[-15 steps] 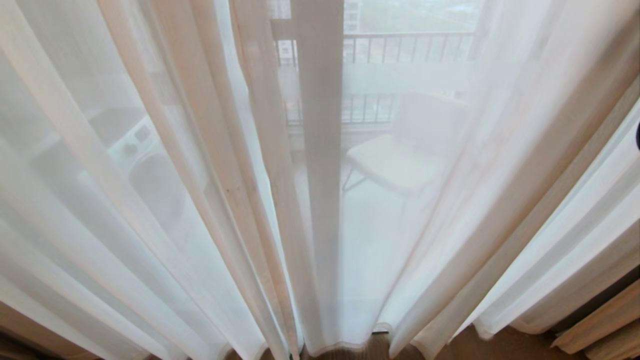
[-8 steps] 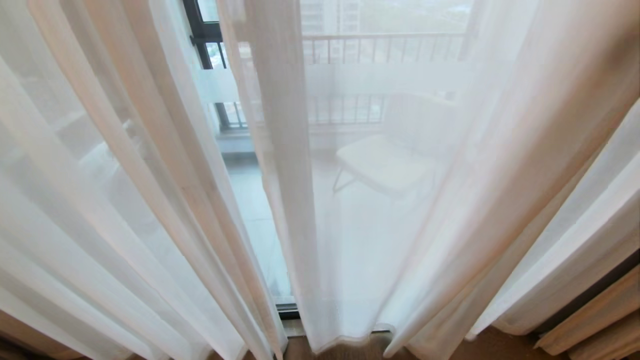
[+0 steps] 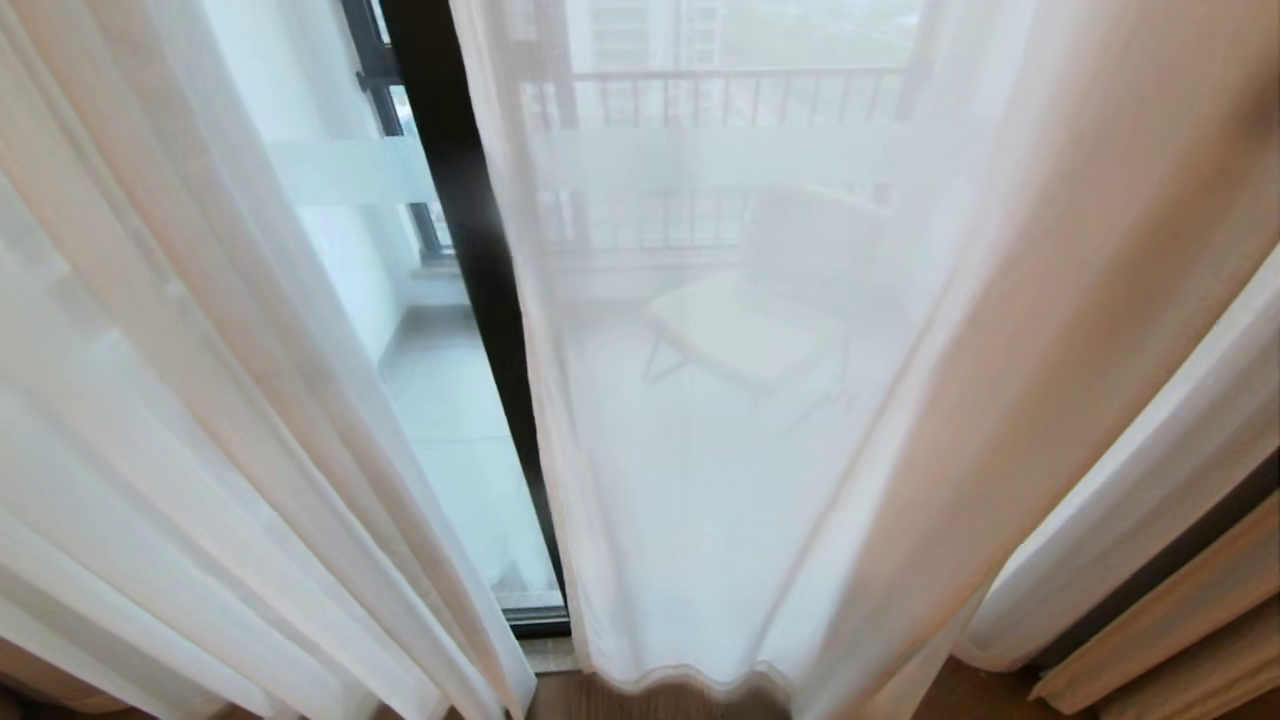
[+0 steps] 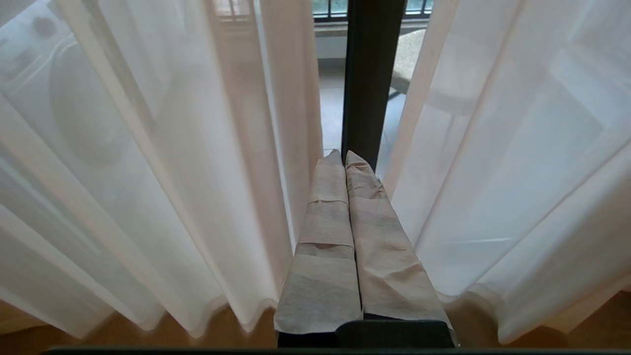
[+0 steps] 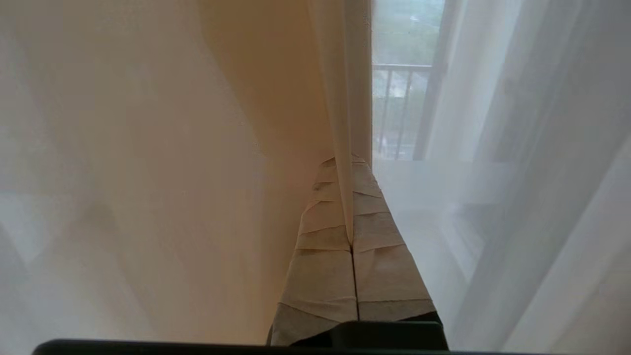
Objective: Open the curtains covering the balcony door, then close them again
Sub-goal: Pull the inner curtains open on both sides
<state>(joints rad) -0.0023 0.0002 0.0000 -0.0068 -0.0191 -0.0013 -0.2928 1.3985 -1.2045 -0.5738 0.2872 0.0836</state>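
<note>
The curtains' white sheer layer hangs in two panels, a left one (image 3: 150,400) and a right one (image 3: 750,450), with a gap between them. In that gap show the balcony door's dark frame (image 3: 470,250) and its glass with a frosted band (image 3: 350,170). A strip of the thick beige curtain (image 3: 1200,640) hangs at the far right. Neither gripper is in the head view. My right gripper (image 5: 345,160) is shut on an edge fold of the sheer (image 5: 345,98). My left gripper (image 4: 343,154) is shut on nothing, low down, pointing at the door frame (image 4: 369,74) between the panels.
Through the right sheer I see a pale chair (image 3: 740,340) and the barred railing (image 3: 740,90) on the balcony. A round-fronted appliance (image 4: 84,113) shows faintly behind the left sheer. Wooden floor (image 3: 600,700) runs under the curtain hems.
The whole view has shifted sideways, so the camera moved. The two sheer panels, overlapping a second ago, have parted, baring the dark door frame and glass.
</note>
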